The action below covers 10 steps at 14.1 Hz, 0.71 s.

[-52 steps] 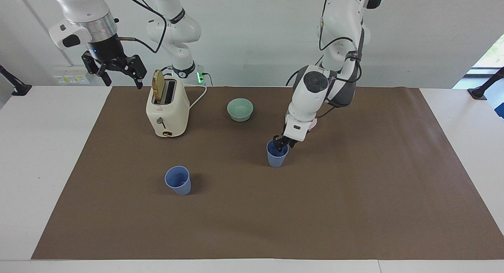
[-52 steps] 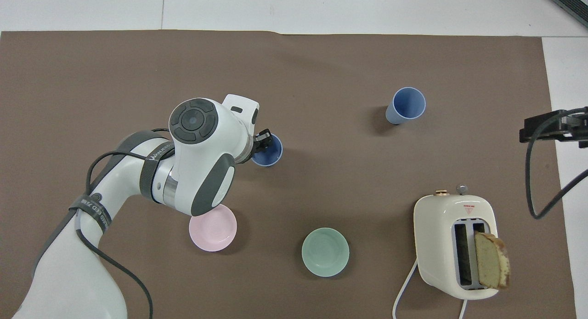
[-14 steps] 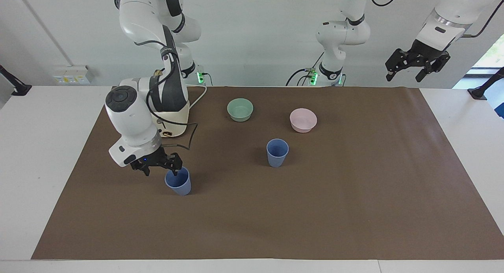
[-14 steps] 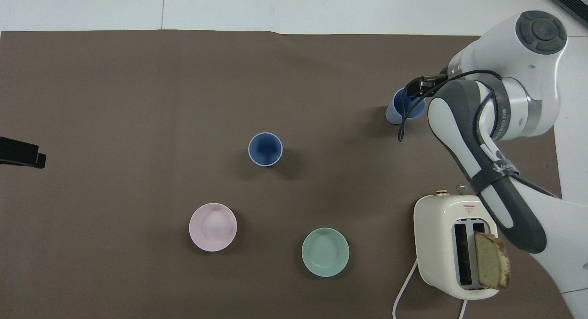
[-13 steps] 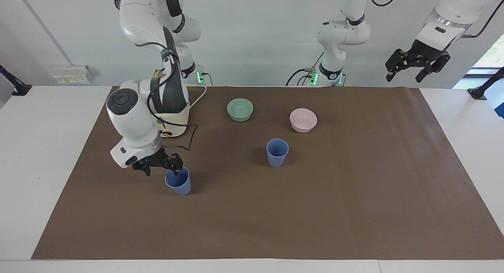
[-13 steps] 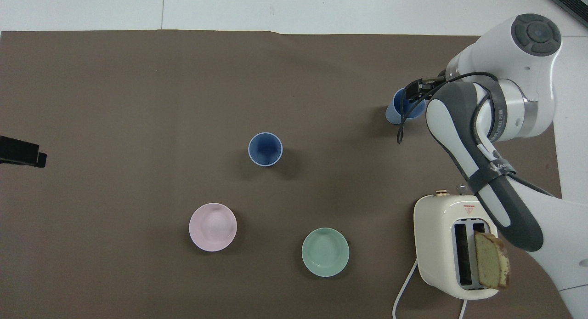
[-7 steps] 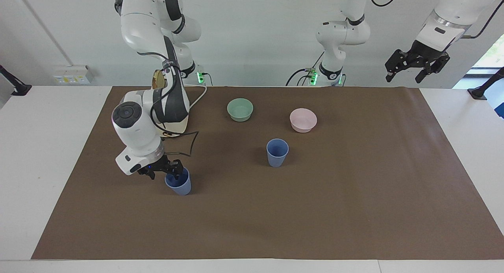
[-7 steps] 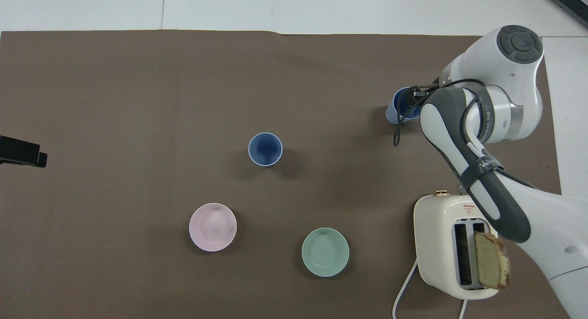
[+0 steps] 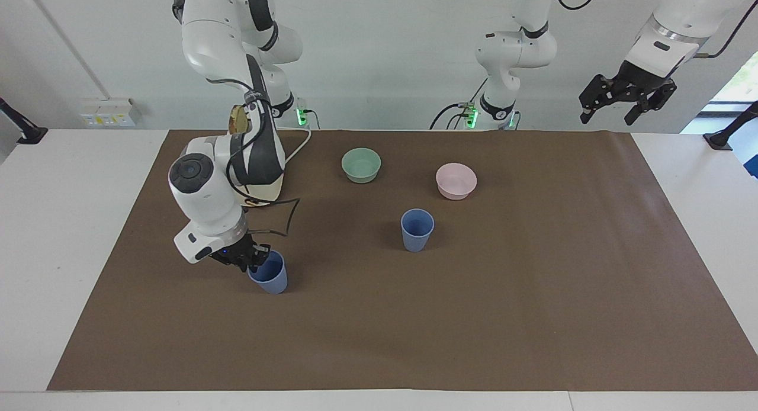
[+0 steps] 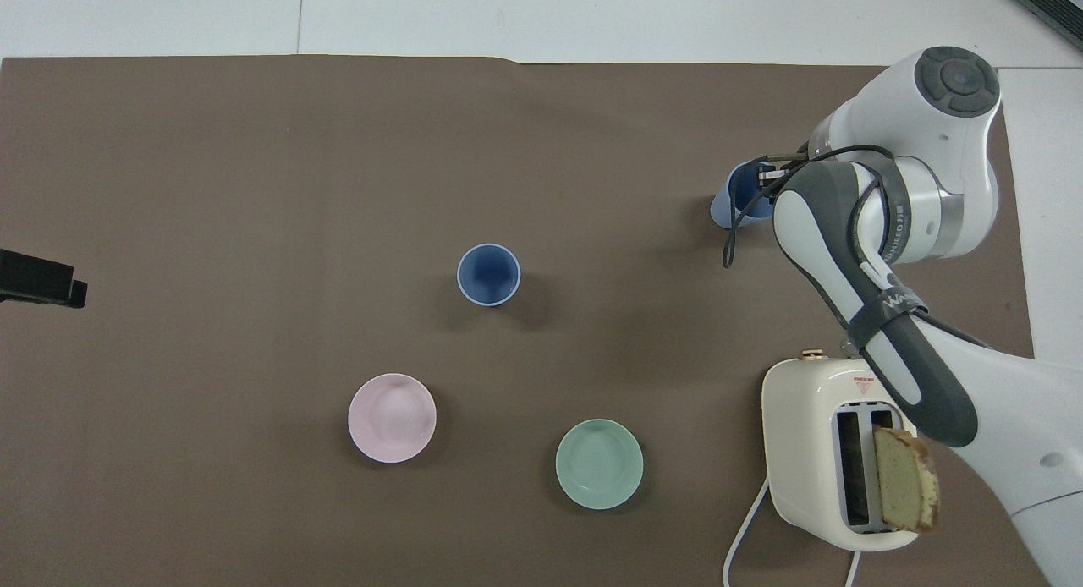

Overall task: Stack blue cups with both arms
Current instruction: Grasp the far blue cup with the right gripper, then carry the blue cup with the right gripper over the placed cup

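Note:
One blue cup (image 9: 270,279) (image 10: 733,200) stands on the brown mat toward the right arm's end of the table; the overhead view shows it partly under the arm. My right gripper (image 9: 251,259) is low at that cup and closing on its rim, on the side nearer the right arm's end of the table; it also shows in the overhead view (image 10: 768,174). The second blue cup (image 9: 417,231) stands upright and alone mid-table (image 10: 488,274). My left gripper (image 9: 626,100) waits open, raised over the left arm's end of the table, and its tip shows in the overhead view (image 10: 38,281).
A cream toaster (image 10: 825,452) with a bread slice in it stands near the right arm's base, partly covered by the arm. A mint-green bowl (image 9: 361,164) and a pale pink bowl (image 9: 456,180) sit nearer to the robots than the mid-table cup.
My right gripper has come down a long way and its fingers are closing on the rim of the cup. The left arm has moved up and aside, and its gripper has opened.

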Available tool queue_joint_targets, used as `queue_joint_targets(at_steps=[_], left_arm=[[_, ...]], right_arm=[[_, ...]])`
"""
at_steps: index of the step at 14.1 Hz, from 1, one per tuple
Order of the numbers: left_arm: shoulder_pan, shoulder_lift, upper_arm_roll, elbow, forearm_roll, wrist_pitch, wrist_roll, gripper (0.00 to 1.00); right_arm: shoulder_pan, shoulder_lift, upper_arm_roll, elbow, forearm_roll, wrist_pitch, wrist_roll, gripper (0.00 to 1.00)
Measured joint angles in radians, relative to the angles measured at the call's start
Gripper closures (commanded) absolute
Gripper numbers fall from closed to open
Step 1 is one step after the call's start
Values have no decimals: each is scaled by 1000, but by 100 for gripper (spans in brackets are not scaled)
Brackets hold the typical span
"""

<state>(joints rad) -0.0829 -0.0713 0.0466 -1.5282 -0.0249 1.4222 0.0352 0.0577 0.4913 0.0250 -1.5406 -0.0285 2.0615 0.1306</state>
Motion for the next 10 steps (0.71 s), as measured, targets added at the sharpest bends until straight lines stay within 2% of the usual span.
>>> queue_joint_targets(at_steps=[6,10], left_arm=[[0,0,0,0,0,0,0,0],[0,0,0,0,0,0,0,0]], right_arm=[[0,-56,1,5,8,-44,0,100],[4,-199,52,16,8,-179,0,100]])
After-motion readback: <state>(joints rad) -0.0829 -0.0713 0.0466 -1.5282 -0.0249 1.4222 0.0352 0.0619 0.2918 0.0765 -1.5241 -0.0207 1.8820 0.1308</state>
